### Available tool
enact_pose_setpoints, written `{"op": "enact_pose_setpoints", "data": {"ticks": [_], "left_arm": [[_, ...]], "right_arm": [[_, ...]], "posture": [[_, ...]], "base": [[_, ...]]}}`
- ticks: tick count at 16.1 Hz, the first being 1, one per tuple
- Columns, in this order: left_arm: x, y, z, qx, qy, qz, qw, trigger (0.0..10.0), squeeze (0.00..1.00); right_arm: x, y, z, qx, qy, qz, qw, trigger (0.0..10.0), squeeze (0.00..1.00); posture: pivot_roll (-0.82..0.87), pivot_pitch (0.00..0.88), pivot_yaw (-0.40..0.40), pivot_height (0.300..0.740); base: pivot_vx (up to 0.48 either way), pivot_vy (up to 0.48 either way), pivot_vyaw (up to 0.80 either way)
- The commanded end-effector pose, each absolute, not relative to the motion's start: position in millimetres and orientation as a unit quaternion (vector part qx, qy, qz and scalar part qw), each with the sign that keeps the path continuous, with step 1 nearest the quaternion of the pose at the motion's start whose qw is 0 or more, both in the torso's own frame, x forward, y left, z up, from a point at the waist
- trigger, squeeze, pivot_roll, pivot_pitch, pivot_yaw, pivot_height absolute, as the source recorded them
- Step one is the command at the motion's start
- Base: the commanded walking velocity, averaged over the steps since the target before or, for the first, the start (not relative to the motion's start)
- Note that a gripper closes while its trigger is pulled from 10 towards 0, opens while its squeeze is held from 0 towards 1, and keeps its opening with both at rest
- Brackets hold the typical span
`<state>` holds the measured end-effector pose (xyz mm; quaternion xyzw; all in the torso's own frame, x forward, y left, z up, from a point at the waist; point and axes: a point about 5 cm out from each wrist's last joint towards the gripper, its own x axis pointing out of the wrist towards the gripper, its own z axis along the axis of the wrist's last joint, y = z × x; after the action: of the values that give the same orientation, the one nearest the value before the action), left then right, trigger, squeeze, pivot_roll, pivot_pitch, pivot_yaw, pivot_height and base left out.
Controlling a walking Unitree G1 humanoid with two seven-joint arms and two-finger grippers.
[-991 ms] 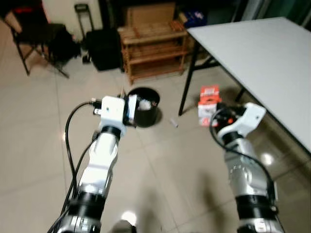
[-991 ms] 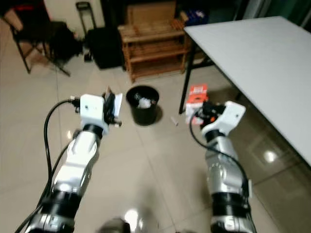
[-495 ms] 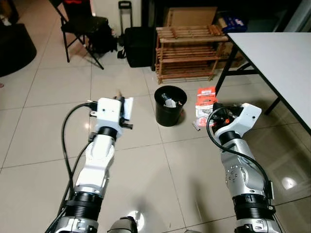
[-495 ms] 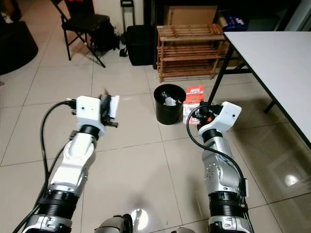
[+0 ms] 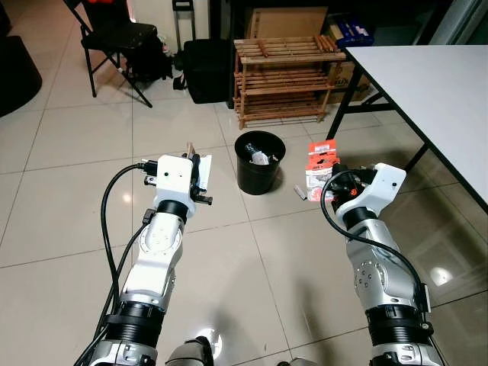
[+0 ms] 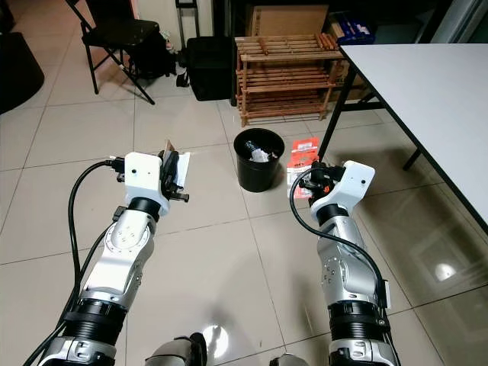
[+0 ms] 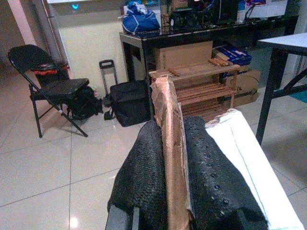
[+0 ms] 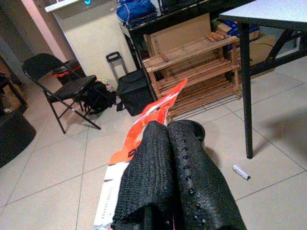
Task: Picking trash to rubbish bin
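Pale glossy floor tiles [image 5: 69, 221] are seen across the room, with a white table [image 5: 435, 84] on dark legs standing at the robot's right. Against the far wall a slatted wooden rack [image 5: 284, 80] is set, with a cardboard box [image 5: 286, 21] behind it, a black wheeled bag [image 5: 204, 70] just to its left and a black folding chair [image 5: 114, 42] further left. A black rubbish bin [image 5: 260, 162] is placed on the floor in front of the rack, between the two raised arms, and crumpled pale trash is visible inside it. A small grey scrap [image 5: 300, 191] is left lying on the tiles just to the right of the bin, near the table leg. The left gripper [image 7: 173, 177] is held up to the left of the bin, its black fingers [image 7: 144, 172] pressed together on a thin piece of brown cardboard [image 7: 170, 120], which is stood on edge between them, with a white sheet [image 7: 249, 163] lying alongside. The right gripper [image 8: 170, 167] is raised to the right of the bin, its fingers [image 8: 192, 177] clamped on an orange and white packet [image 5: 320, 164], which is carried clear of the floor and held near the bin but not over it.
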<state>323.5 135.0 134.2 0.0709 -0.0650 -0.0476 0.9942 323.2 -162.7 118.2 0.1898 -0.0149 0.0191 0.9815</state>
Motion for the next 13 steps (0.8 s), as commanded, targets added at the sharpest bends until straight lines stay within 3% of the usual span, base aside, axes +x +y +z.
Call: {"op": "enact_pose_setpoints", "data": {"ticks": [1, 11, 13], "left_arm": [[324.4, 134.5, 131.8, 0.071, -0.055, -0.048, 0.995, 10.0, 0.0], [325.0, 134.6, 131.2, 0.074, -0.053, -0.049, 0.995, 10.0, 0.0], [325.0, 134.8, 131.0, 0.075, -0.052, -0.049, 0.995, 10.0, 0.0]], "right_arm": [[323.4, -164.1, 116.3, 0.183, -0.009, 0.019, 0.983, 10.0, 0.0], [322.9, -161.8, 113.3, 0.178, -0.004, 0.025, 0.984, 10.0, 0.0], [322.8, -161.5, 112.9, 0.178, -0.003, 0.026, 0.984, 10.0, 0.0]], "posture": [[-0.01, 0.112, -0.037, 0.74], [-0.01, 0.113, -0.036, 0.74], [-0.01, 0.113, -0.036, 0.74]], "base": [[0.0, 0.0, 0.0], [0.0, 0.0, 0.0], [0.251, 0.0, 0.0]]}}
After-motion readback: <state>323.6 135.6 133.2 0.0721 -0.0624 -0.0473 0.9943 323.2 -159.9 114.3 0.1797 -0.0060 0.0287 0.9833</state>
